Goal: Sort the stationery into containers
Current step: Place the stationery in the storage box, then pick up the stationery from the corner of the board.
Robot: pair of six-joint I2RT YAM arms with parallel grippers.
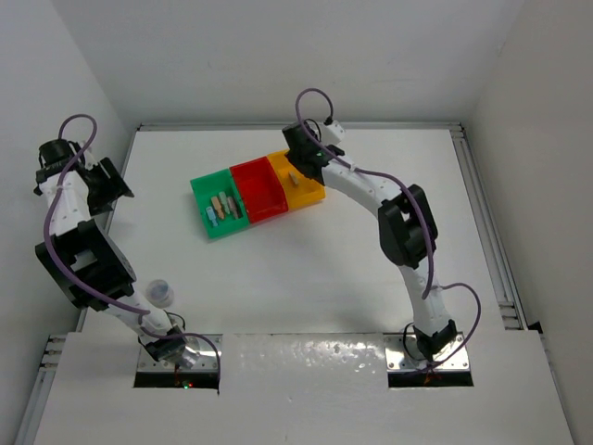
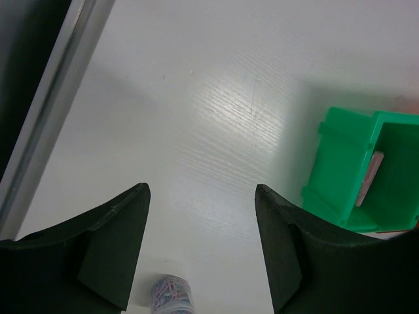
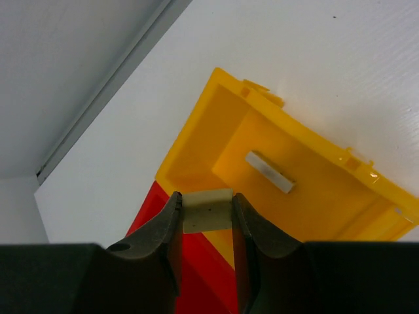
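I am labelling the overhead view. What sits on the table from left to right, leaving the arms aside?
Small clear jar → green bin → red bin → yellow bin.

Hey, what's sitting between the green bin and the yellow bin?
The red bin, joined to the green bin and yellow bin on either side; the top view shows it.

Our left arm point(image 1: 63, 202) and right arm point(image 1: 363, 185) are white with black joints, loopy purple cables point(image 1: 314, 91) and black fingers point(image 2: 111, 248).
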